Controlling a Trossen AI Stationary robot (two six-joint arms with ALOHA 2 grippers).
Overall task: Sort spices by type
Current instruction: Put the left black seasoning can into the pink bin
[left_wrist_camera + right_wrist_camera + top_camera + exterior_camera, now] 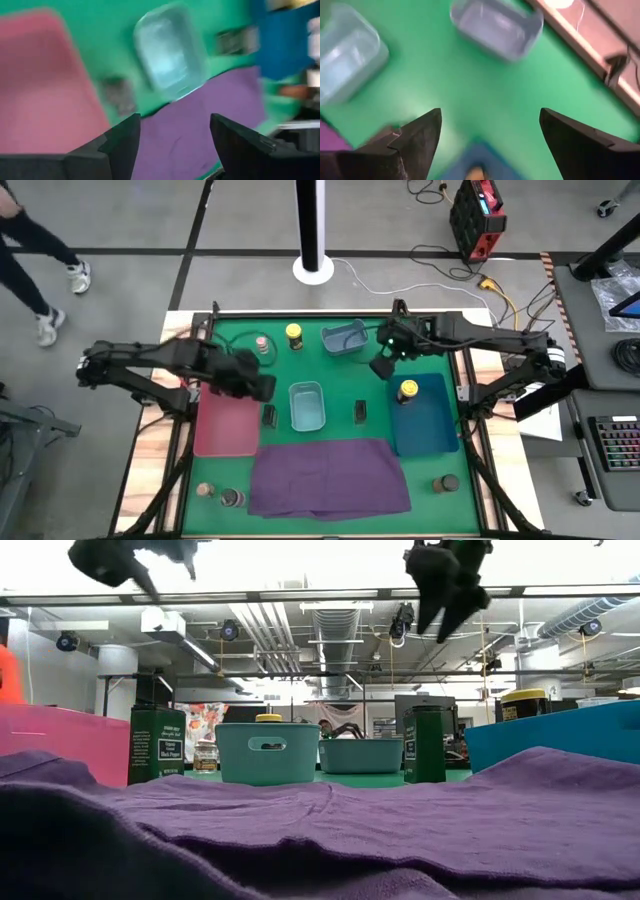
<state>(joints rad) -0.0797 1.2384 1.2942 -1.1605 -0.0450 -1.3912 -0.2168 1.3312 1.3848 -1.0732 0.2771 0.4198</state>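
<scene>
Danger here is a knock: both the left gripper (262, 388) and the right gripper (381, 367), empty with fingers spread, hang mid-frame above two upright tins (269, 416) flanking the centre bin (307, 406).

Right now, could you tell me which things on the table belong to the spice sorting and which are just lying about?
Belonging to the job:
yellow-lidded jars
dark tins
pink-topped jar
dark-topped jars
brown-topped jar

Just lying about:
purple cloth
red toolbox on the floor
keyboard on the side desk
</scene>
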